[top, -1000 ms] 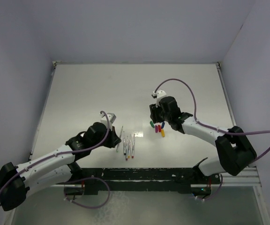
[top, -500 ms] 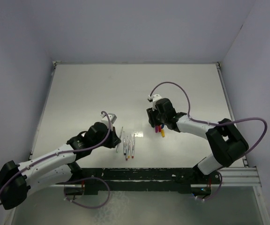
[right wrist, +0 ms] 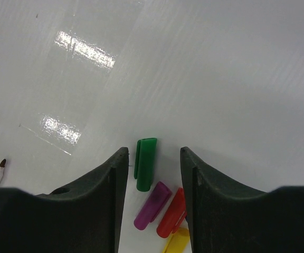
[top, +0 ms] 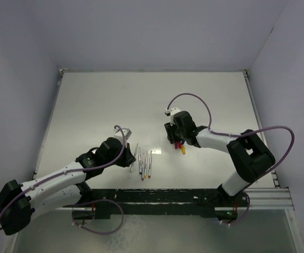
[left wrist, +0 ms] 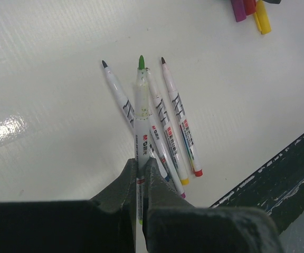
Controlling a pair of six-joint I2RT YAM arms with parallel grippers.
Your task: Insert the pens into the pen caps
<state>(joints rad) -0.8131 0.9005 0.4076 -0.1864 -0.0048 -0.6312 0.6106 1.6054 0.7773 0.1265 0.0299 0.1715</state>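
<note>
holding the green-tipped pen in the left end effector, jaws pinched shut on the barrel near its tail, green tip pointing out ahead of the fingers. hovering just above the other pens, which lie fanned side by side on the counter, tips pointing much the same way.

straddling the green cap with the right end effector: jaws apart, one finger either side, a gap showing on both sides, so nothing gripped yet. reading the cap as flat on the counter, long axis roughly along the fingers and across the closing direction, which should suit a side pinch. noting the magenta cap, red cap and yellow cap bunched just beside it on the wrist side, magenta close to the green one's near end. cannot tell which end of the green cap is the open one.

likely step: grab the green cap. needs a close on green alone, clear of magenta. then needs the open end turned toward the pen tip: pen to the left of the caps in the top view, the other pens and some bare counter between, right arm nearer the cap. risk: small cap skidding or twisting under the pinch.
</note>
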